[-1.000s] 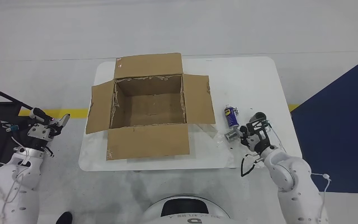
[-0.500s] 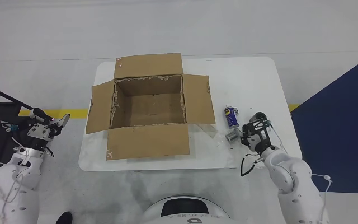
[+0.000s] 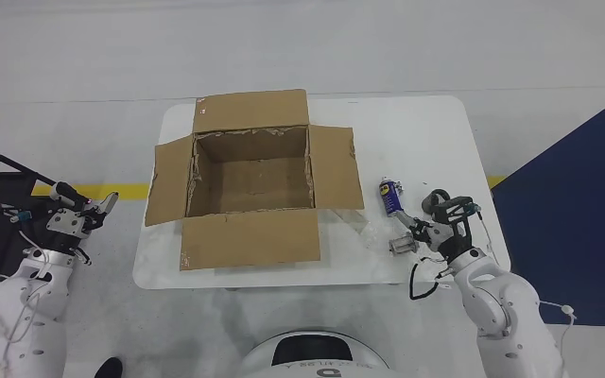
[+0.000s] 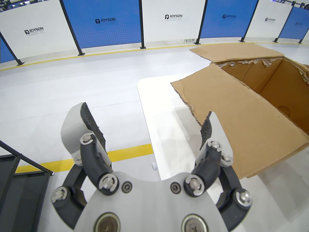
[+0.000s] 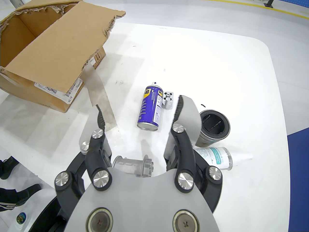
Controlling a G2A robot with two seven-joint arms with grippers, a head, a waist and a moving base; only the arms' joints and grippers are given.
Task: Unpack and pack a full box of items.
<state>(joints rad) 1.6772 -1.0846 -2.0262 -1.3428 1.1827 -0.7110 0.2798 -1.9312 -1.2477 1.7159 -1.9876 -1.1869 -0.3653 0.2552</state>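
The cardboard box [image 3: 250, 180] stands on the left half of the white table [image 3: 416, 132] with all flaps folded out and its inside bare. To its right lie a blue spray can [image 3: 388, 197], a flanged metal cylinder [image 3: 403, 246] and a black-lined sleeve [image 3: 435, 200]. My right gripper [image 5: 140, 109] is open low over these items. The flanged metal cylinder [image 5: 132, 166] lies between its fingers close to the palm, and the spray can [image 5: 150, 108] lies just ahead. My left gripper [image 4: 147, 117] hangs open past the table's left edge, holding nothing.
Beside the spray can sits a small metal block [image 5: 168, 100]. The black-lined sleeve [image 5: 213, 127] stands upright and a white tube [image 5: 214, 158] lies next to it. A tape strip [image 5: 101, 97] trails from the box's [image 5: 48, 56] corner. A black rack [image 4: 21, 184] stands left of the table.
My right gripper has shifted slightly to the right and turned. The flanged metal cylinder now lies a little nearer the table's front edge. The left arm has not moved.
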